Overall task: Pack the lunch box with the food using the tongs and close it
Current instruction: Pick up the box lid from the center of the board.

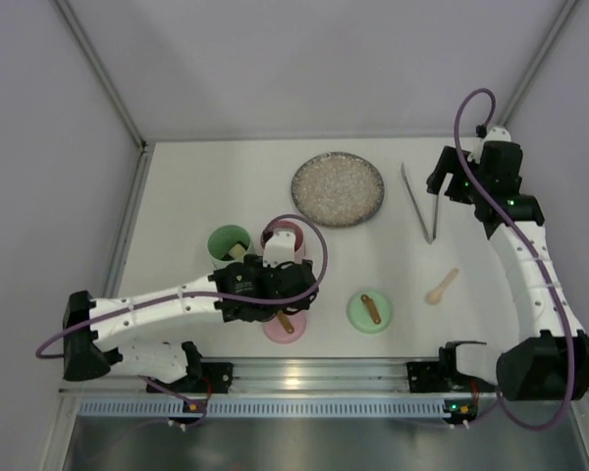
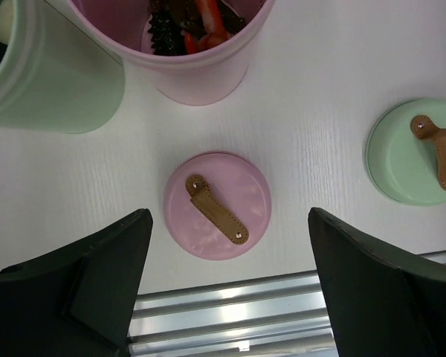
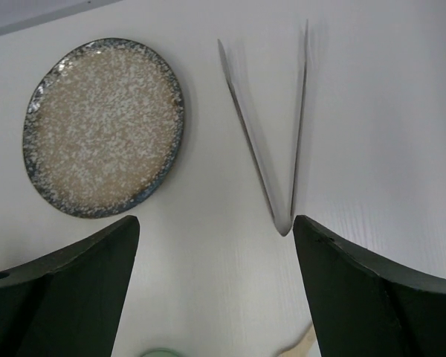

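Tongs [image 3: 282,219] lie at three o'clock from the speckled plate [image 3: 104,126], untouched; left gripper [image 2: 228,223] and right gripper [image 3: 215,223] both gape wide, holding nothing.

The tongs [image 1: 416,201] lie flat between the speckled plate [image 1: 338,188] and right arm [image 1: 530,265].

The white counter [image 1: 196,186] carries a speckled plate [image 1: 338,188] at the far middle. The tongs [image 1: 419,203] lie to its right, joint toward the near side. A spoon [image 1: 442,287] lies nearer, on the right. A green cup [image 1: 229,241] and a pink cup [image 2: 201,71] stand just beside each other left of centre. A pink lid [image 2: 217,205] and a green lid [image 1: 369,312] lie apart near the front edge.
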{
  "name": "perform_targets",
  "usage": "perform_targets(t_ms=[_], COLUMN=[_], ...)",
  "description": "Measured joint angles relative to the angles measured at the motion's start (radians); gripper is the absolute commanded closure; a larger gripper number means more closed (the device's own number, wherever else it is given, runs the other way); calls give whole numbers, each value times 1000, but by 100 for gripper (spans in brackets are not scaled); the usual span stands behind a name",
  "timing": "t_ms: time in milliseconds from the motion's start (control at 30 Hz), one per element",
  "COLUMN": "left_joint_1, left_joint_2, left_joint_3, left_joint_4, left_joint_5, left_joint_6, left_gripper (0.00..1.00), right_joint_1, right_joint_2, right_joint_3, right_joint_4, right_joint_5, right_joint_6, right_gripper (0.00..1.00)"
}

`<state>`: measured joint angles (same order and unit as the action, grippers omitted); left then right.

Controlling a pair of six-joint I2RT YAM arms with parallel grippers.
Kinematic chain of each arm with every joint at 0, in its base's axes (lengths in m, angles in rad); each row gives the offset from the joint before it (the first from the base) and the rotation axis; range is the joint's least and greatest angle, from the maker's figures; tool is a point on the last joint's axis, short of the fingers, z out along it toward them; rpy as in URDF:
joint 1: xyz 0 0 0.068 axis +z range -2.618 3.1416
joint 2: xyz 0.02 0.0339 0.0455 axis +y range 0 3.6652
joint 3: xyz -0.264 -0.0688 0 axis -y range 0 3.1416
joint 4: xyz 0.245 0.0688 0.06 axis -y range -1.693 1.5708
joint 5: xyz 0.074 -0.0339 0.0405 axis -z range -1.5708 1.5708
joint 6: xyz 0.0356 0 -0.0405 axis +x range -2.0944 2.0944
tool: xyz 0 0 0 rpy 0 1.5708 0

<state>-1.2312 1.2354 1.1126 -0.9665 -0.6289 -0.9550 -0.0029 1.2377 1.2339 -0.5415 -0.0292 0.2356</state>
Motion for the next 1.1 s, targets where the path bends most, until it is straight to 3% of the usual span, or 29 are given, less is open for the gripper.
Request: perform_targets(t_ms=[167, 500, 1033, 1067, 1100], left_joint_1=[-51, -134, -140, -140, -140], left_joint_2=[33, 210, 285, 290, 295], left_joint_3=[-58, -166, -290, -294, -294], left_joint_4=[-14, -29, 111, 116, 120], left_joint_5=[-81, -159, -174, -177, -184], left_joint_6=[-200, -505, -618, -618, -618], left_gripper=[20, 30, 46, 48, 57], right_joint_1=[59, 111, 217, 221, 226], right_joint_2=[-135, -267, -295, -296, -297], right_joint_3=[-63, -69, -51, -47, -44], right_joint_4=[8, 39, 17, 13, 13], right_joint_5=[-50, -134, -155, -156, -156], right_joint_6=[47, 73, 51, 49, 47], right_gripper=[15, 14, 13, 13, 13])
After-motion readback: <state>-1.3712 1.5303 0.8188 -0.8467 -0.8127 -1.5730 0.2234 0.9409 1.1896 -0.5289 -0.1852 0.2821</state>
